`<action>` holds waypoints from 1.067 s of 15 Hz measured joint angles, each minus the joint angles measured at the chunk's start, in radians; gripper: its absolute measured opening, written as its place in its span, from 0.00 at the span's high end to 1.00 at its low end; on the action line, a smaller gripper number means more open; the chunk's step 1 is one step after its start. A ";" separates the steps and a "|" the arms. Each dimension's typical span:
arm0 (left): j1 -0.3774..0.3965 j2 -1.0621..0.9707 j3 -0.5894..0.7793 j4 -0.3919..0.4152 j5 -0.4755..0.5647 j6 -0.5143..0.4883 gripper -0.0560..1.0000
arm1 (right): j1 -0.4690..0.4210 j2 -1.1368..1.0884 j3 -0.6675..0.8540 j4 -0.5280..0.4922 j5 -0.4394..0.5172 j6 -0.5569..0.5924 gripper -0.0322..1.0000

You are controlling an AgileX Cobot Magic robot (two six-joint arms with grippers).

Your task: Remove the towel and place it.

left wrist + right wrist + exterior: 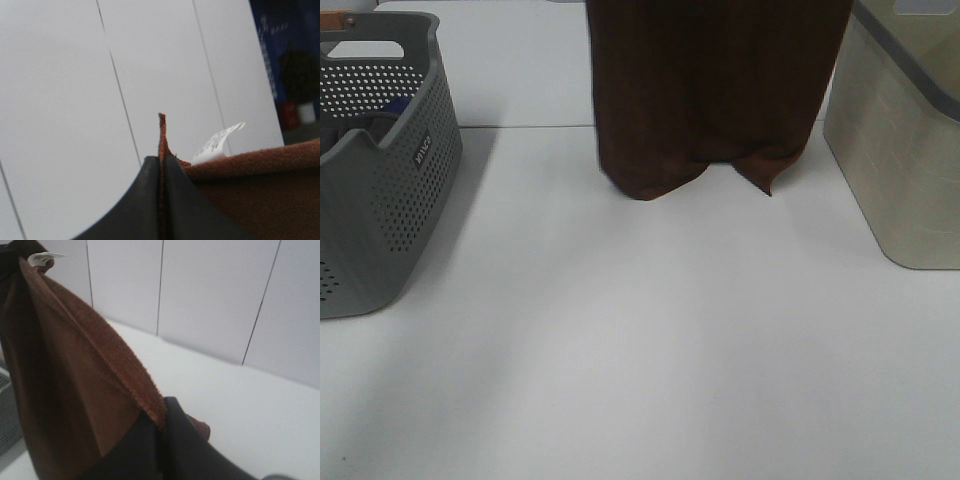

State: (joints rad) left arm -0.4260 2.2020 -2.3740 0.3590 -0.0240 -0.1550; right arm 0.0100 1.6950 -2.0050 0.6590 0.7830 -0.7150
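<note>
White table (650, 340). A grey basket (380, 200) sits left, its label (421, 152) too blurred to read, and a beige bin (900, 150) right. Between them, farther back, the brown towel (710, 90) hangs, its edge pinched by the left gripper (161, 200) and right gripper (162, 450). The print on its white tag (215, 144) is illegible.

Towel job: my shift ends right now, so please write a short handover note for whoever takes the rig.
Left end effector: shut on the towel, at its top edge beside the white tag.
Right end effector: shut on the other top corner.
Towel: hangs spread between them, lower edge near the table, between the grey perforated basket and the beige bin; table contact unclear.
Done: towel lifted and held up.
To do: set it down at its place, then release.
</note>
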 joint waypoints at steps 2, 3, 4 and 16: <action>-0.014 0.000 0.000 -0.023 0.283 0.000 0.95 | 0.005 0.043 0.001 -0.061 0.126 0.129 0.97; -0.019 0.001 0.000 -0.035 0.353 0.000 0.95 | 0.006 0.052 0.003 -0.071 0.146 0.159 0.97; -0.024 0.001 0.000 -0.077 0.530 -0.001 0.95 | 0.006 0.086 0.003 -0.094 0.218 0.264 0.97; 0.088 0.117 0.001 -0.007 -0.250 0.012 0.95 | 0.007 0.210 -0.020 0.390 -0.258 -0.041 0.97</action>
State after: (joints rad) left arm -0.3380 2.3190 -2.3730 0.3520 -0.2740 -0.1430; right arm 0.0170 1.9050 -2.0250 1.0490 0.5250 -0.7560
